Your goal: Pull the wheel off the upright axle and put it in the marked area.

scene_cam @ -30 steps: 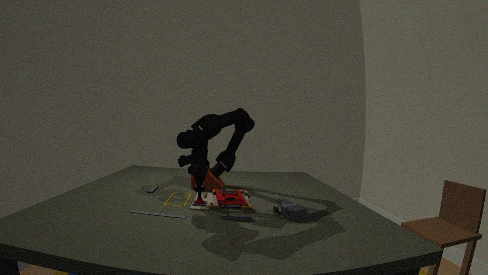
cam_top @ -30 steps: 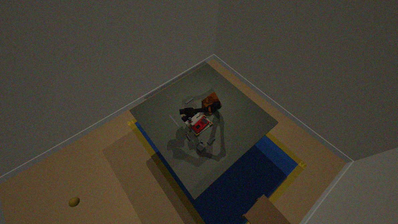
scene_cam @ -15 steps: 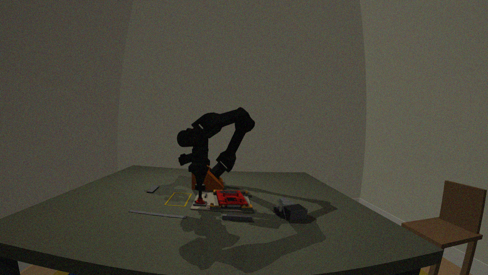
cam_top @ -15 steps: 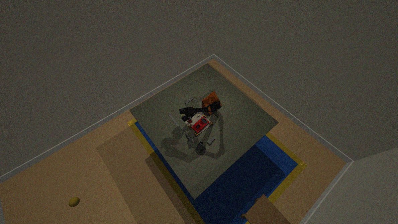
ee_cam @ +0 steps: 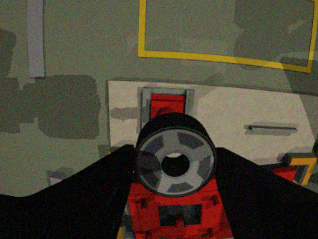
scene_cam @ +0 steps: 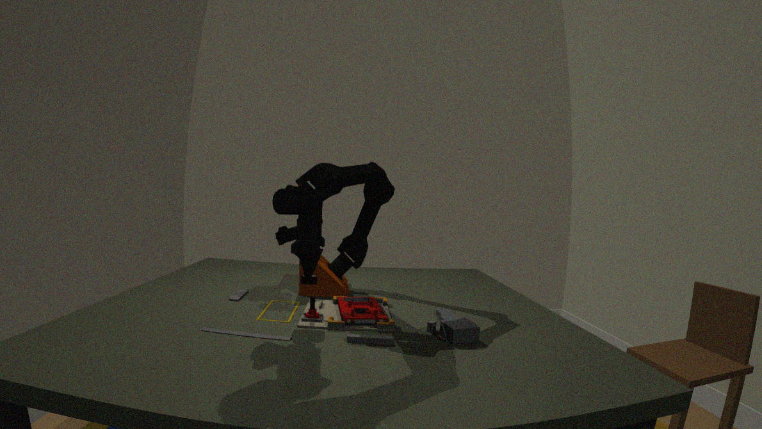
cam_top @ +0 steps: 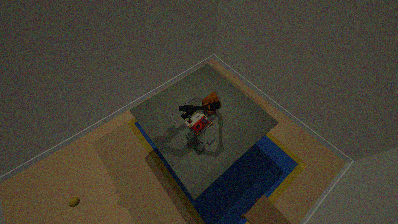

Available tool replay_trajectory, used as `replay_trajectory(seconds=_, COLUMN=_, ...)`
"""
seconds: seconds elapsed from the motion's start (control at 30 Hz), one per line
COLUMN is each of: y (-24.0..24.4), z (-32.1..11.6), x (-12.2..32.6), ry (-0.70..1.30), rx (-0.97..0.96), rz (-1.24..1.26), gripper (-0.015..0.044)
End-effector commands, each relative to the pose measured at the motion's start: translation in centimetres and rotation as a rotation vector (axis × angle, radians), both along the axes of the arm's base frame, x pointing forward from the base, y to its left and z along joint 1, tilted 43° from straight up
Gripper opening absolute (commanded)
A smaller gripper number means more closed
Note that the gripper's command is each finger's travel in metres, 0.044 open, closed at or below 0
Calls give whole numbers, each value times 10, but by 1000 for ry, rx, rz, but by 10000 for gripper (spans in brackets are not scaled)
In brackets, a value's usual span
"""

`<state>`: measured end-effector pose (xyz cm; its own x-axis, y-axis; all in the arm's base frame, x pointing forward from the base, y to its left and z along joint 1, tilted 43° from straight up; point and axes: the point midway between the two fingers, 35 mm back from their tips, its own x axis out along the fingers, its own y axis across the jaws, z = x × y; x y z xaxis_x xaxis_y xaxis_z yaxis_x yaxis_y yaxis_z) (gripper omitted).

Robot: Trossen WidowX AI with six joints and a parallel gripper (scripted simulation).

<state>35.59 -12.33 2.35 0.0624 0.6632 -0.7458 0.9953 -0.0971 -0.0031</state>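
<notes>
We have the wheel [ee_cam: 174,162] pinched in the hand [ee_cam: 174,170], one dark finger [ee_cam: 102,184] pressed on each side of its black tyre. It hangs above the red mount [ee_cam: 167,104] on the pale base plate [ee_cam: 228,118], apparently lifted clear of the axle [scene_cam: 312,305]. It looks small, rigid and light, with a grey spoked hub and an open bore; the rounded tyre could roll in our hold, so gripping across its width suits it. The yellow marked area [ee_cam: 227,17] lies on the counter [scene_cam: 159,319] just beyond that base plate.
</notes>
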Motion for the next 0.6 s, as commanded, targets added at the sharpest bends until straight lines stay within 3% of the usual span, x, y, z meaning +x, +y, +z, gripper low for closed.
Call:
replay_trajectory(seconds=0.0, y=-14, z=-13, x=-13, ry=11, rx=-1, rz=-1, gripper=0)
replay_trajectory(seconds=0.57, y=-63, z=-54, x=-69, ry=14, rx=0, rz=5, gripper=0)
